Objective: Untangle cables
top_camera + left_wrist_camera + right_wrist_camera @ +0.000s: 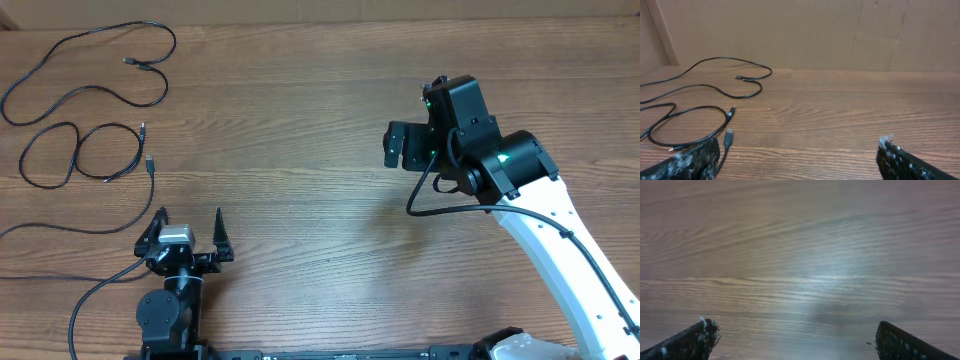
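Two thin black cables lie at the table's far left. The upper cable (pixel 95 58) curves across the back left, with small plugs near its middle; it also shows in the left wrist view (pixel 715 87). The lower cable (pixel 80 160) forms loops below it and ends in USB plugs (pixel 150 162), seen in the left wrist view (pixel 729 136). The cables lie apart from each other. My left gripper (pixel 190 225) is open and empty at the front left, just right of the plugs. My right gripper (pixel 400 145) is open and empty, held over bare wood at centre right.
The wooden table (pixel 300 120) runs wide between the arms. A cardboard wall (pixel 815 30) stands along the far edge. The right arm's own black cable (pixel 440 205) hangs beside its wrist. Another black lead (pixel 60 275) trails at the front left near the left arm's base.
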You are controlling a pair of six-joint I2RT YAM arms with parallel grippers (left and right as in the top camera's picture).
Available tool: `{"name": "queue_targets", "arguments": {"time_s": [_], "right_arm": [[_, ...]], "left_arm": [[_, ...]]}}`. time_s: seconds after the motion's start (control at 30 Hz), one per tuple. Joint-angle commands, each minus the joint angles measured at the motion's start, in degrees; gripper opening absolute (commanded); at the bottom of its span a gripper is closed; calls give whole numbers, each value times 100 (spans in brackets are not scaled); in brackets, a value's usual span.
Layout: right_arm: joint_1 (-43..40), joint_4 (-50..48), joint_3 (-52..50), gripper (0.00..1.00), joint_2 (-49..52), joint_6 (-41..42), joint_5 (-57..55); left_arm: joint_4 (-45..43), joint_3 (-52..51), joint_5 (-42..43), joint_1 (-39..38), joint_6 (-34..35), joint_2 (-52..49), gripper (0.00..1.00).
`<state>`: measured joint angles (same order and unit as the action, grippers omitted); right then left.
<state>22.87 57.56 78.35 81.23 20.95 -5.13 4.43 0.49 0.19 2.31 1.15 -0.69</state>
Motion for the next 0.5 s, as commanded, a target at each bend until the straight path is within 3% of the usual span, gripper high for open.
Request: {"name": "queue_targets", "arguments": {"time_s": [0.0, 0.17, 0.3, 0.47], "right_arm": [[-13, 160, 68, 100, -22, -39, -323], [-262, 103, -181, 100, -446, -210, -1003], [-1248, -922, -1191, 100, -1298, -245, 114], [-2184, -2485, -2938, 100, -2861, -933, 1331]], "left_arm": [[4, -22, 4, 35, 55, 48, 100], [4, -22, 4, 35, 55, 48, 100], [4, -22, 4, 35, 55, 48, 100], [4, -22, 4, 35, 55, 48, 100]]}}
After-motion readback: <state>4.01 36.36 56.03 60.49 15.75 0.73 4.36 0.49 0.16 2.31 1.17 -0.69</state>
